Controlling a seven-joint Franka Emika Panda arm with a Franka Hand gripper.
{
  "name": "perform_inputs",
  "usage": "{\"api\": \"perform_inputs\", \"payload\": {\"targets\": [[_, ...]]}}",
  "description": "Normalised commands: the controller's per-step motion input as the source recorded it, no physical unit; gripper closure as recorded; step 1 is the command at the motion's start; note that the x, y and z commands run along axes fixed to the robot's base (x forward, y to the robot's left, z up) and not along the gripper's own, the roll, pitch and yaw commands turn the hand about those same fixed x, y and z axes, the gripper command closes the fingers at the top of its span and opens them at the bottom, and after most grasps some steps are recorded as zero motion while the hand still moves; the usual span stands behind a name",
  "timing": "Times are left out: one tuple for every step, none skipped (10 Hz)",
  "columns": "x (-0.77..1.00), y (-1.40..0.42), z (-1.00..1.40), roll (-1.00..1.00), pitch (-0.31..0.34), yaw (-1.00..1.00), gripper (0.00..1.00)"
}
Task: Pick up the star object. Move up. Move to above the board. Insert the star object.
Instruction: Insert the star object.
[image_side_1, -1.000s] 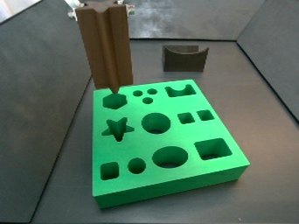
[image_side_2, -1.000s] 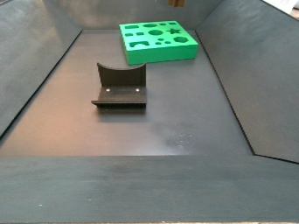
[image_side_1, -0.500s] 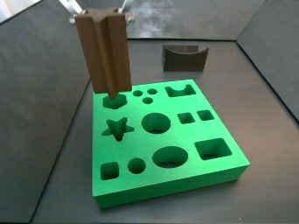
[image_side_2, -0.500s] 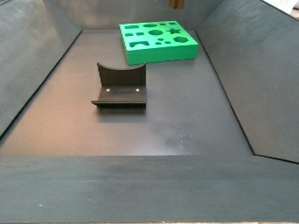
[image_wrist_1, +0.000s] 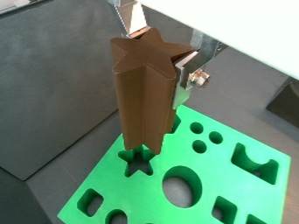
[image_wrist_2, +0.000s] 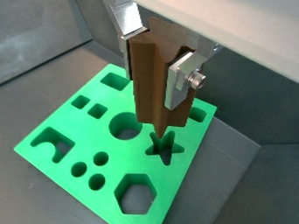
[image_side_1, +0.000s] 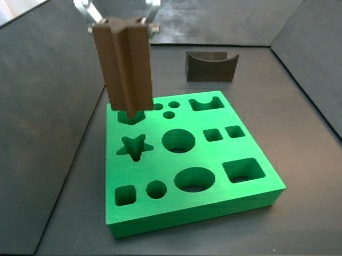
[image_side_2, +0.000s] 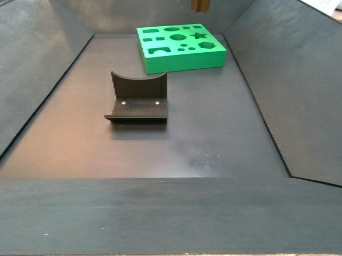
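The star object is held upright, clamped between the fingers of the gripper, above the board, its lower end poised over the star-shaped hole.

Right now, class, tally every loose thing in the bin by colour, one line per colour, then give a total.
Brown: 1, the star object, held in the gripper above the board
Green: 1, the board
Dark grey: 1, the notched block
Total: 3
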Motion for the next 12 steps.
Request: {"api": "perform_inputs", "payload": {"targets": [[0.11, -0.05, -0.43, 0.0, 0.0, 0.31, 1.0], [0.01, -0.03, -0.27, 0.0, 0.0, 0.15, 1.0], [0.03, -0.02, -0.24, 0.02, 0.0, 0.04, 1.0], [0.0, -0.03, -0.31, 0.08, -0.01, 0.02, 1.0], [0.0, -0.05, -0.43, 0.15, -0.039, 0.05, 1.0], [0.0, -0.08, -0.51, 0.19, -0.043, 0.07, 1.0], [0.0, -0.09, -0.53, 0.21, -0.039, 0.09, 1.0], [0.0, -0.11, -0.55, 0.2, -0.049, 0.09, 1.0], [0.0, -0.13, -0.57, 0.21, -0.05, 0.11, 1.0], [0.0, -0.14, -0.59, 0.2, -0.051, 0.13, 1.0], [0.05, -0.14, -0.57, 0.19, -0.02, 0.18, 1.0], [0.31, -0.14, -0.55, 0.17, 0.0, 0.13, 1.0]]}}
